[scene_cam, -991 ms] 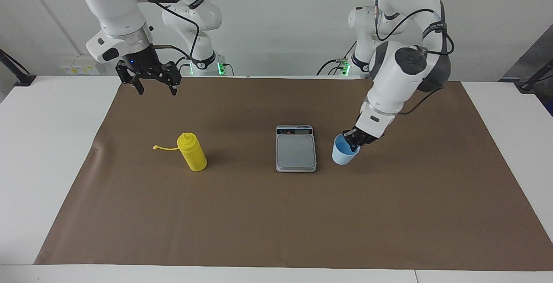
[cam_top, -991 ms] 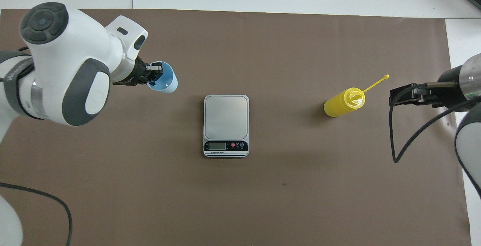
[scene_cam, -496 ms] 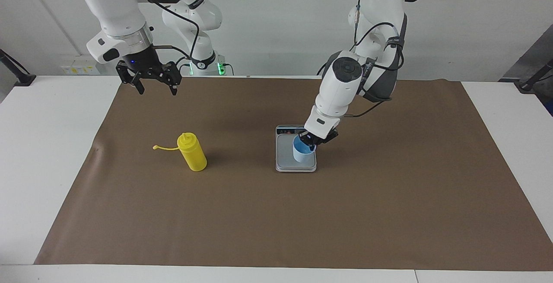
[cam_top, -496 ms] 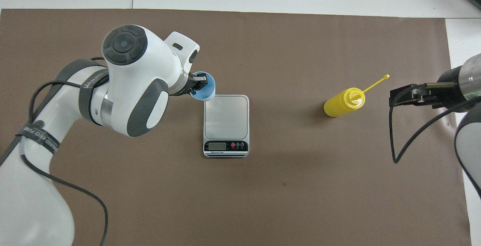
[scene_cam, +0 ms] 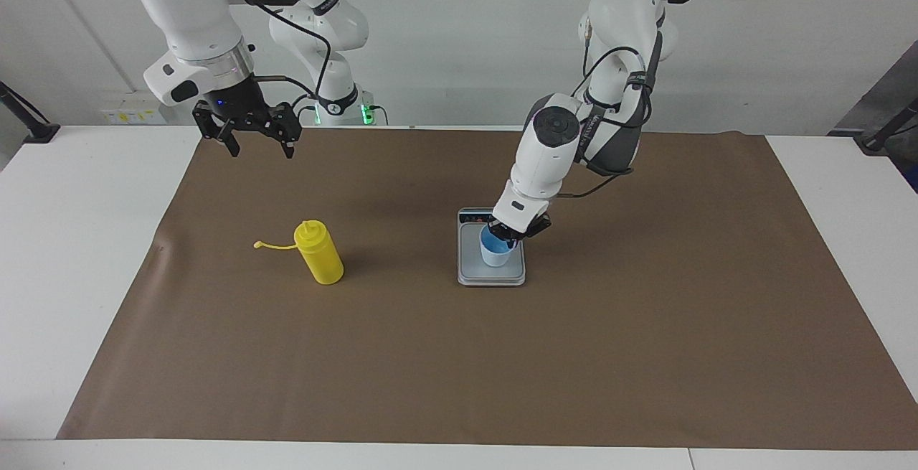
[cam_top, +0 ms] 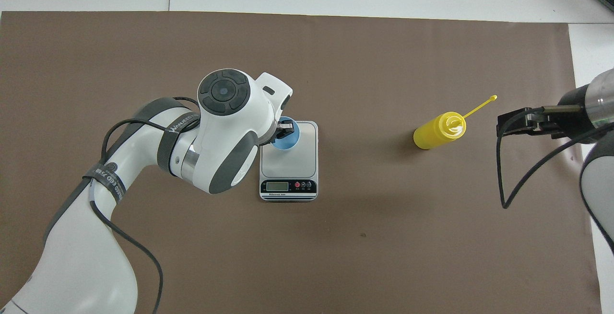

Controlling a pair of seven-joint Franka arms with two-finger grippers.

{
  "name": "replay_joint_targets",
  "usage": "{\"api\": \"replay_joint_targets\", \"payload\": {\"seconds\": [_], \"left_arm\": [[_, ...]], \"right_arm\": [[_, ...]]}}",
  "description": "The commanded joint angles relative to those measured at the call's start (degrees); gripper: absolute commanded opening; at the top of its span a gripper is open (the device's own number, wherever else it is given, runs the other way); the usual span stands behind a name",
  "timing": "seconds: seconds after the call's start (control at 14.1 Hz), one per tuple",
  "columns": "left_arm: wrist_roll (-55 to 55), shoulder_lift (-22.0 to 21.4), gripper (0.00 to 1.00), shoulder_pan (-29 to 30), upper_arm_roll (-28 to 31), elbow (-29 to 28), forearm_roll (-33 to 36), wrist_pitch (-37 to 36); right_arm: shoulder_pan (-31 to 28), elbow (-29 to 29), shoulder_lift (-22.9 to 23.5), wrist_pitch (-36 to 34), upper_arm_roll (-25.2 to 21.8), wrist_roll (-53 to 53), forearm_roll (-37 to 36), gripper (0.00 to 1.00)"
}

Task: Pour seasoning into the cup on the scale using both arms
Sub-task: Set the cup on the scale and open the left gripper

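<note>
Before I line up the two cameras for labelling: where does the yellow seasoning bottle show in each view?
Facing view: the seasoning bottle stands on the brown mat at picture left, toward the right arm's end of the table.
Overhead view: the same bottle sits at picture right, its cap strap pointing up and right.
Shared landmark: the scale at mid-table, with the cup on it.

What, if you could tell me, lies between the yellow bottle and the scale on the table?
Nothing: only bare brown mat separates the yellow bottle from the scale, which shows plainly in both the facing and overhead views.
</note>
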Motion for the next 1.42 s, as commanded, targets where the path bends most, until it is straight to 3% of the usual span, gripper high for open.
{"api": "replay_joint_targets", "payload": {"seconds": [0.0, 0.42, 0.5, 0.64, 0.85, 1.06, 1.35], "left_arm": [[-1.03, -2.36, 0.00, -0.78, 0.94, -2.60, 1.18, 0.99], [-1.03, -2.45, 0.00, -0.78, 0.85, -2.69, 1.18, 1.08], [-1.03, -2.45, 0.13, -0.78, 0.85, -2.69, 1.18, 0.91], [-1.03, -2.45, 0.98, -0.87, 0.94, -2.60, 1.27, 0.56], [-0.33, -5.34, 1.00, -0.26, 1.46, -1.72, 1.27, -1.72], [0.90, -8.86, 1.00, 3.95, 1.47, 0.20, 3.02, -6.02], [9.23, -10.79, 1.00, 10.10, 1.47, 2.85, 3.56, -11.83]], "right_arm": [[0.37, -0.76, -0.76, -0.09, -0.04, 0.11, -0.03, 1.00], [-0.50, -0.85, -0.68, 0.96, -0.22, 1.17, 0.06, 1.00], [-0.42, -0.85, -0.68, 1.05, -0.22, 1.43, 0.06, 1.00], [-0.50, -0.85, -0.68, 0.96, -0.22, 2.31, 0.06, 1.00], [-0.50, -0.85, -0.68, 1.05, -0.30, 2.66, 0.06, 1.00], [-0.77, -0.76, -0.15, 2.28, -0.30, 9.31, 0.67, 1.00], [-5.68, 0.72, 2.57, 2.37, -0.74, 16.63, 8.40, 1.00]]}}
